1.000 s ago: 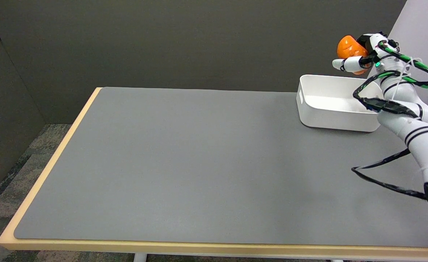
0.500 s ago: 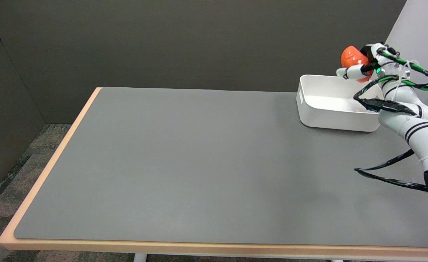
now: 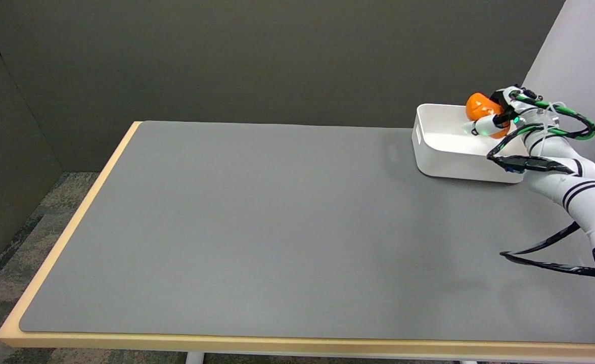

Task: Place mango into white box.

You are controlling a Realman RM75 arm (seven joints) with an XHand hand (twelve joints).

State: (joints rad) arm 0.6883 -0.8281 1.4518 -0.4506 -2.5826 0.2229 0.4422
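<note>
- Your right hand [image 3: 497,119] grips the mango [image 3: 481,107], fingers wrapped around its near side.
- The mango hangs over the far right part of the box [image 3: 436,159], at about rim height; whether it touches the floor inside is hard to tell from here.
- The box sits at the far right of the grey mat [image 3: 277,227] on the table [image 3: 59,242].
- Your arm [image 3: 575,189] crosses the box's near right corner.

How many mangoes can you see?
1. The round orange mango is held by the robot's right hand over the far right part of the white plastic box. None seem hidden.
</note>
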